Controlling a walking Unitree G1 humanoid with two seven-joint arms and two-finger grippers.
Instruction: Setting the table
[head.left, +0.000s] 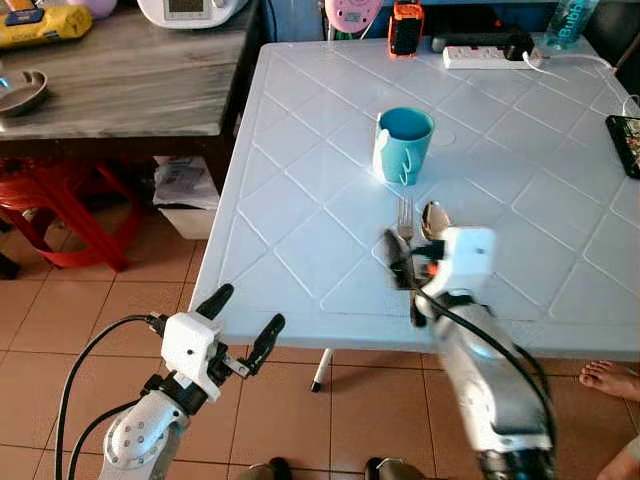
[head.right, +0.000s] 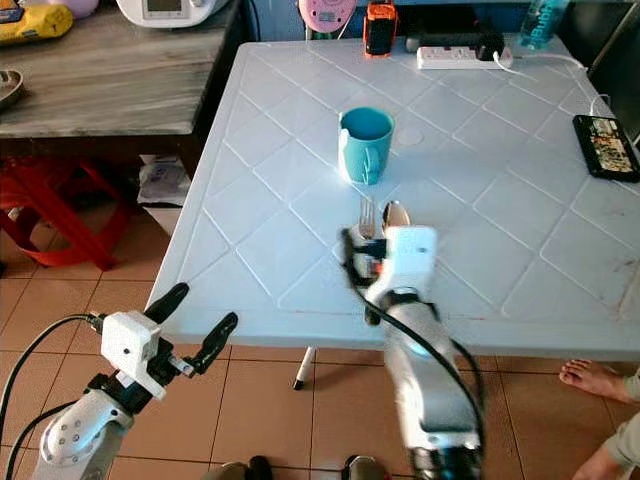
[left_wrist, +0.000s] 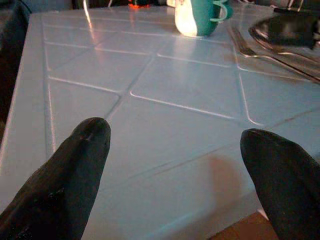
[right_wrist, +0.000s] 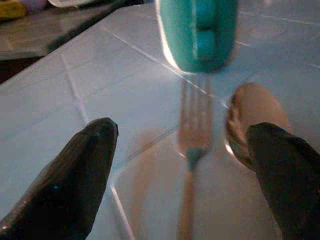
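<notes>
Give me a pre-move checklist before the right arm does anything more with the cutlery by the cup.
1. Right gripper open: ok, fingers spread wide.
2. Fork free of the fingers: ok, it lies flat on the table between them.
3. Spoon placed: ok, beside the fork, bowl toward the cup.
4. Cup upright and apart from the cutlery: ok.
5. Left gripper out of the way: ok, open, at the table's near edge.
6. Handles square to the table edge: cannot tell, the arm covers them.
</notes>
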